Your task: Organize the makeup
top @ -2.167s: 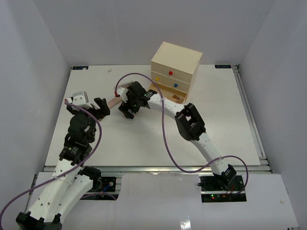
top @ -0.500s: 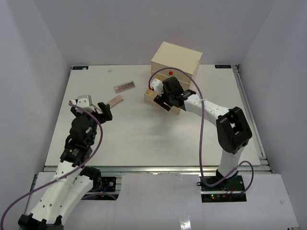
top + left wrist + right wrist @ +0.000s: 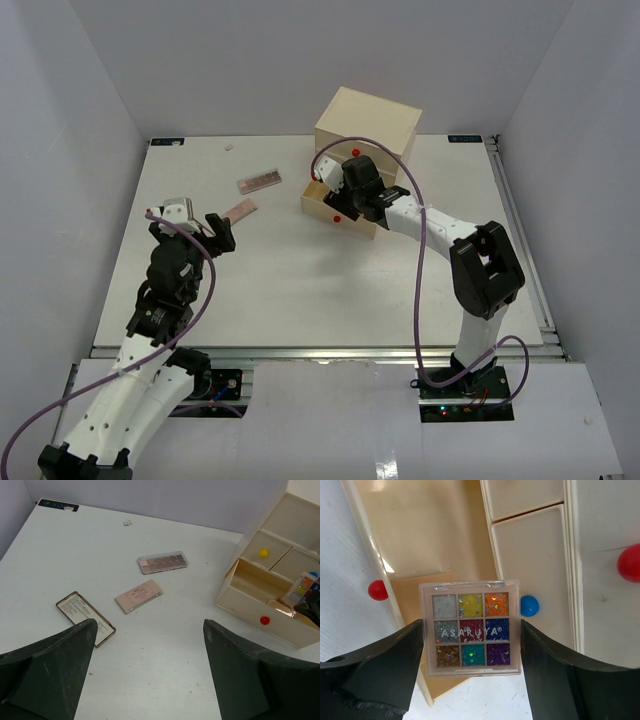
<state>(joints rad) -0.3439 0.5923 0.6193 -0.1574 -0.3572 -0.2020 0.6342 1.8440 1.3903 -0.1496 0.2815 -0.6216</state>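
A square glitter palette (image 3: 470, 628), nine coloured pans under a clear lid printed ASARUYA, is pinched by its two side edges between the black fingers (image 3: 395, 655) of the right gripper (image 3: 471, 630). We see it held tilted over the pulled-out bottom drawer (image 3: 420, 530) of the cream chest (image 3: 368, 125), above a peach compact (image 3: 410, 587) that lies inside. From these angles we cannot tell whether the palette touches that compact or hangs just clear of it. The drawer's red knob (image 3: 378, 590) shows to one side of the palette and a blue knob (image 3: 529, 605) on a closed drawer just beside its other edge. A yellow knob (image 3: 263, 553) and an upper red knob (image 3: 630, 562) mark the remaining closed fronts.

Out on the white table (image 3: 300, 280), well apart from the chest, three more pieces lie flat and separate. A long eyeshadow palette (image 3: 162, 562) with a row of brown and mauve pans sits farthest back. A pink flat palette (image 3: 139, 595) lies nearer. A dark-rimmed compact (image 3: 85, 618) rests below the left gripper (image 3: 150, 627). That gripper hovers over the table's left half with its jaws spread wide and nothing between them. A small white scrap (image 3: 127, 523) sits near the far edge.
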